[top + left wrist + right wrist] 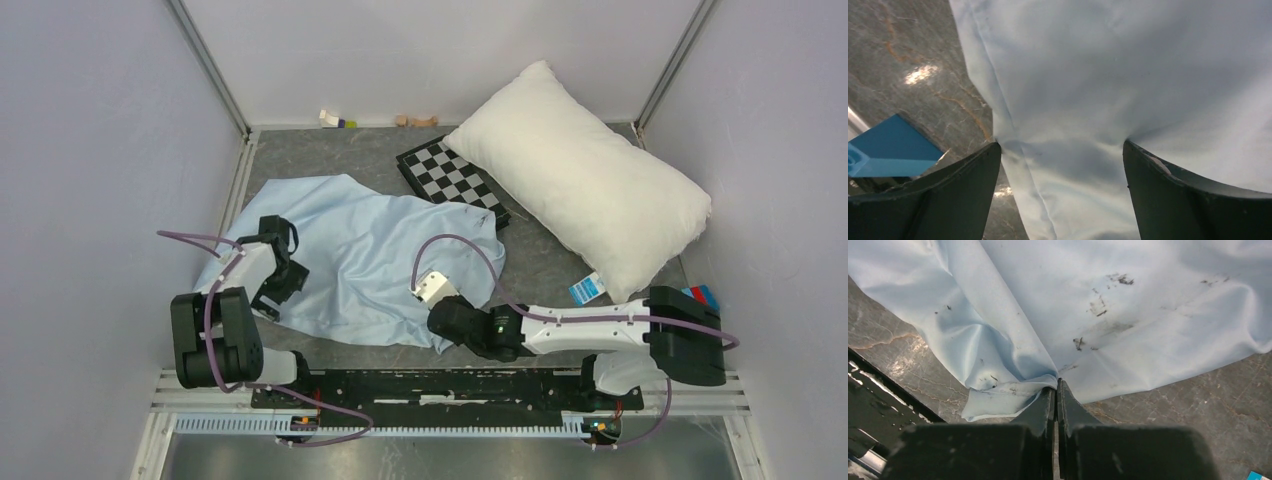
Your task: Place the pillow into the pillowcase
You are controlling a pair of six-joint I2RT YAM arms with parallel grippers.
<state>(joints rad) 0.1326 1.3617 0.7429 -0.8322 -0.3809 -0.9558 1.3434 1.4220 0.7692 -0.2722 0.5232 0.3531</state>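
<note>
The grey marbled surface carries a wrinkled light-blue pillowcase spread over its left and middle. A plump white pillow lies slantwise at the far right, and a checkerboard sits between them, touching both. A small blue-and-white carton lies just beside the pillow's near edge.

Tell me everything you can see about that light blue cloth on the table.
The pillowcase is thin, pale blue fabric, wrinkled and lying mostly flat on the grey table. A stitched seam runs along one edge; dark smudges mark it near the front. The right gripper is shut on a bunched fold at its near edge; the open left gripper presses into its left side. The pillow lies apart from it.
</note>
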